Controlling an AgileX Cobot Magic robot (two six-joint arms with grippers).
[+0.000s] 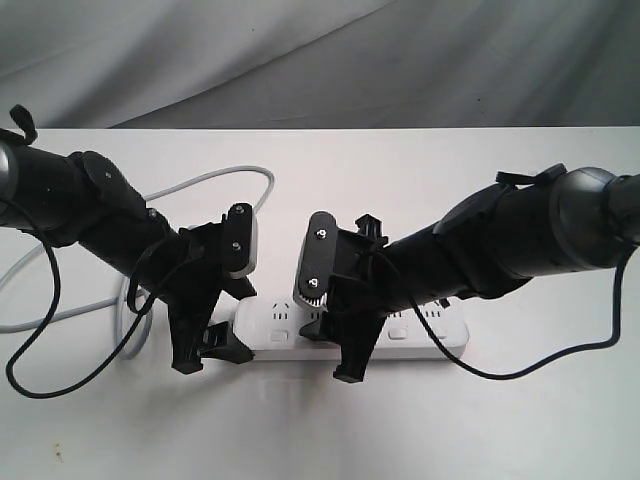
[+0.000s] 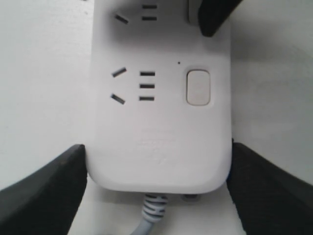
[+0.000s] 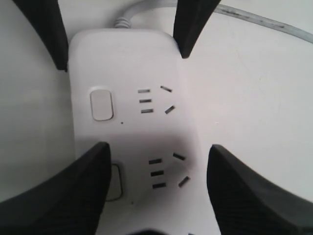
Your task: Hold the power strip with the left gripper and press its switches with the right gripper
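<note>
The white power strip lies across the table's middle. My left gripper is shut on its cord end, and one black finger presses each long side of the strip. The end switch is uncovered. My right gripper hangs open over the strip's second socket group. One of its fingers covers part of the second switch; whether it touches I cannot tell. The first switch shows whole.
The grey cord loops from the strip's left end over the back left of the white table. A thin black cable hangs off the left arm. Another black cable trails from the right arm. Grey cloth hangs behind.
</note>
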